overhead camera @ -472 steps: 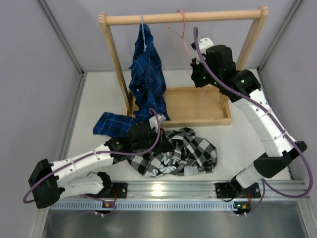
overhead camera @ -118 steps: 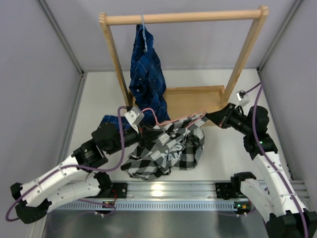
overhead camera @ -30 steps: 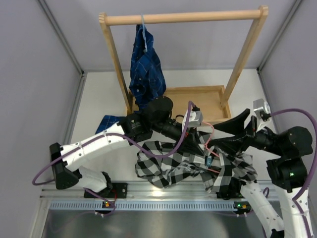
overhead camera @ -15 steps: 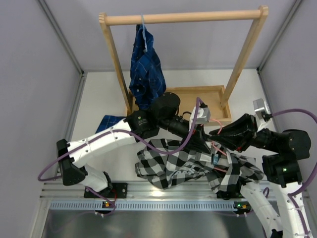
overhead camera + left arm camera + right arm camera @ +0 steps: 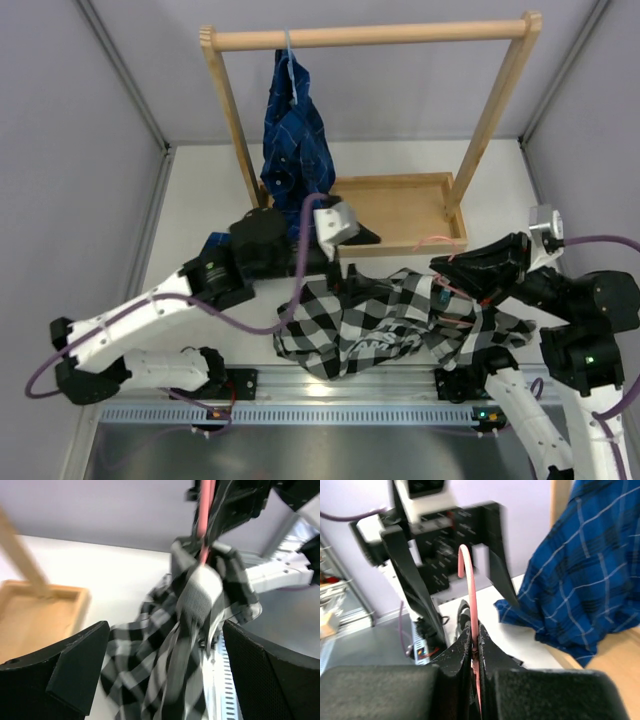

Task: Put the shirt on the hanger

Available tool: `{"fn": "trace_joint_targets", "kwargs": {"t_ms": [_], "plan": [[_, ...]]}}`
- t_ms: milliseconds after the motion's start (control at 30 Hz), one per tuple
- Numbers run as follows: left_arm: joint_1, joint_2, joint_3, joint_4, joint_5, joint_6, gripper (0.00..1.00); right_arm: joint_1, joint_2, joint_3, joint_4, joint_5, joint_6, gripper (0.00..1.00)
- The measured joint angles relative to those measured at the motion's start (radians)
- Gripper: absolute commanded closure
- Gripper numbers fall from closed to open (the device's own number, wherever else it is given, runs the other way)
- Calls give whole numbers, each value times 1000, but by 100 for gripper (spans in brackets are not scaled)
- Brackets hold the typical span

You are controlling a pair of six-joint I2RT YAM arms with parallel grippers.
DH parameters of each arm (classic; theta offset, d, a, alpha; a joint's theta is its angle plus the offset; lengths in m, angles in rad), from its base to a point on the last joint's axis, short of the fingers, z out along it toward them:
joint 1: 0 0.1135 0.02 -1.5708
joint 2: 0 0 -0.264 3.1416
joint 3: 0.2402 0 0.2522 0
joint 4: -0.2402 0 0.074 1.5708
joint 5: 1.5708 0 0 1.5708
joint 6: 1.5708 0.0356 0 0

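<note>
**Operator A:** What do we enter for the right gripper (image 5: 474, 645)?

**Operator B:** We enter it as clenched on the thin pink wire hanger (image 5: 470, 580). The wire rises from between its closed fingers.

**Operator A:** And the left gripper (image 5: 165, 630)?

**Operator B:** Released, with the jaws spread wide and nothing gripped. The black-and-white checked shirt with white lettering (image 5: 370, 320) hangs ahead of the fingers. The left wrist view is blurred, so we cannot tell whether the cloth brushes them.

**Operator A:** Where do we locate the shirt?

**Operator B:** Its right end is gathered around the hanger wire, just beside the right gripper. The rest drapes down onto the white table (image 5: 200, 190), between the two arms and near the aluminium base rail (image 5: 340, 382).

**Operator A:** What lies beyond?

**Operator B:** We note a shallow wooden tray (image 5: 400, 215) behind the shirt. A wooden rack (image 5: 370, 37) stands over the tray. A dark blue plaid shirt (image 5: 295, 150) hangs from the left part of the rack's top bar.
</note>
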Motion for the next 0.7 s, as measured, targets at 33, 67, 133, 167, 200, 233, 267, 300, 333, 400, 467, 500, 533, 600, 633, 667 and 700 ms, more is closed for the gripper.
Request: {"fn": "trace_joint_targets", "kwargs": {"t_ms": [33, 67, 133, 167, 200, 233, 267, 300, 333, 400, 467, 500, 533, 600, 633, 667, 700], "plan": [[1, -72, -51, 7, -59, -2, 2, 0, -6, 14, -22, 22, -12, 100], [0, -140, -103, 36, -106, -5, 2, 0, -11, 25, -37, 37, -20, 100], [0, -318, -229, 72, -209, -19, 2, 0, -24, 49, -75, 77, -41, 100], [0, -396, -285, 98, -261, -34, 2, 0, -27, 64, -96, 95, -51, 100], [0, -477, -344, 138, -309, -49, 2, 0, -28, 80, -117, 117, -61, 100], [0, -551, -397, 160, -354, -67, 2, 0, -28, 98, -137, 138, -69, 100], [0, -607, -443, 183, -391, -84, 2, 0, -27, 114, -154, 158, -78, 100], [0, -652, -489, 202, -425, -99, 2, 0, -27, 132, -171, 179, -84, 100], [0, -681, -527, 212, -449, -115, 2, 0, -26, 151, -188, 198, -90, 100], [0, -711, -607, 214, -466, -145, 2, 0, -17, 198, -226, 235, -100, 100], [0, -724, -676, 196, -457, -167, 2, 0, 0, 250, -256, 263, -106, 100], [0, -726, -697, 188, -452, -172, 2, 0, 8, 271, -266, 272, -108, 100], [0, -728, -719, 187, -448, -176, 2, 0, 15, 288, -271, 276, -109, 100], [0, -730, -745, 184, -454, -185, 8, 0, 26, 312, -278, 283, -111, 100], [0, -728, -748, 185, -464, -190, 32, 0, 29, 320, -285, 284, -111, 100], [0, -720, -748, 188, -475, -197, 53, 0, 31, 325, -290, 284, -111, 100], [0, -714, -747, 197, -488, -201, 72, 0, 34, 330, -293, 284, -110, 100]]}}
